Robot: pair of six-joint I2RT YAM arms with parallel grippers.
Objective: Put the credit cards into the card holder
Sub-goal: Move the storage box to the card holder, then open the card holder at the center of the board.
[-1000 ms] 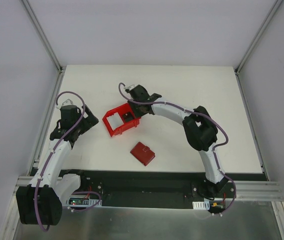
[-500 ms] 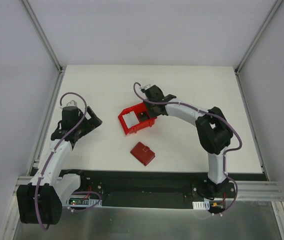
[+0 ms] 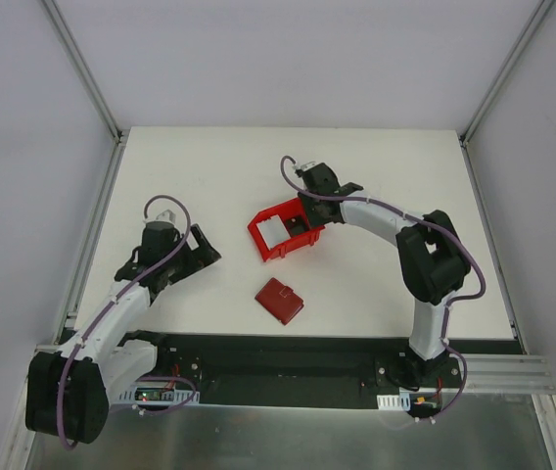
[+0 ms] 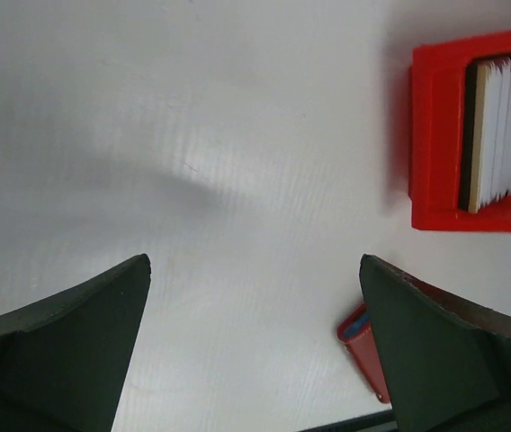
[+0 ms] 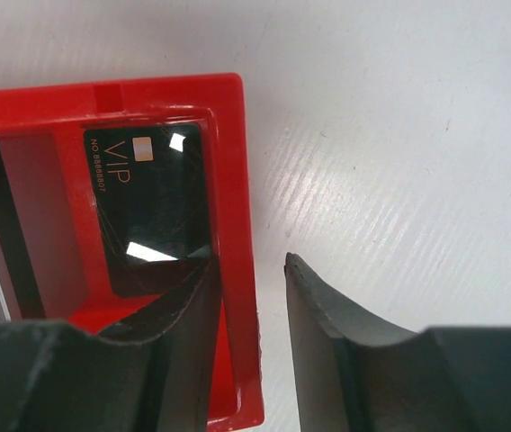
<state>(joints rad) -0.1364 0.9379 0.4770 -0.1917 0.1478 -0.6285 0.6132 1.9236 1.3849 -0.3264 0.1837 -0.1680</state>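
We see the white-and-black left arm (image 3: 121, 308) reaching low toward the centre, its black two-finger left gripper (image 4: 255, 261) spread fully wide and holding nothing. The right arm (image 3: 381, 217) arcs inward, elbow high. Its right gripper (image 5: 249, 259) is narrowed, fingers astride one wall of the bright red plastic bin (image 5: 228, 162) — a firm pinch we can't confirm.

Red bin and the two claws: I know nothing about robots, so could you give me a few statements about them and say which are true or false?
1. The red bin holds a stack of pale cards. True.
2. The card holder lies inside the bin. False: it lies on the table, apart from the bin and nearer the arm bases.
3. The right claw straddles a wall of the bin, with one finger inside. True.
4. The left claw grips a card. False: it is wide open and empty.
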